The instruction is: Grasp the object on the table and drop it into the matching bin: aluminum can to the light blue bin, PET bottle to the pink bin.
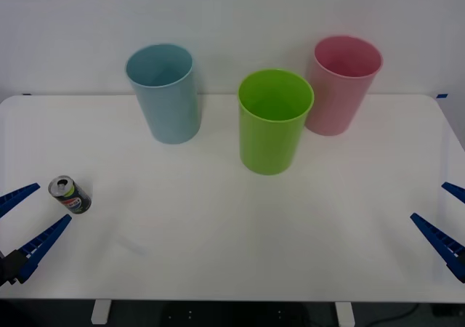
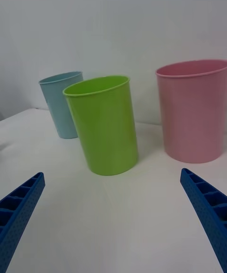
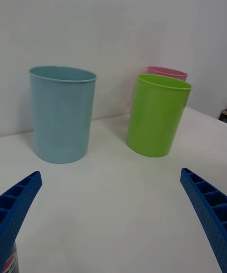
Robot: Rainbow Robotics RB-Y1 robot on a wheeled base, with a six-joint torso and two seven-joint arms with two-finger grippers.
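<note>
Bins stand upright toward the back of the white table (image 1: 218, 225): the lime green bin (image 1: 275, 120) is in the middle, the light blue bin (image 1: 163, 92) to its left and a little farther back, the pink bin (image 1: 341, 84) just beside it on the right. Well left of the green bin and nearer the robot, the can (image 1: 70, 195) stands upright on the tabletop. The left gripper (image 1: 25, 218) sits just beside the can, fingers spread and empty. The right gripper (image 1: 443, 221) waits at the table's right edge, fingers likewise apart, holding nothing.

The aluminum can (image 1: 70, 195) bears a label that reads "PEPSI"; nothing else carries text.
</note>
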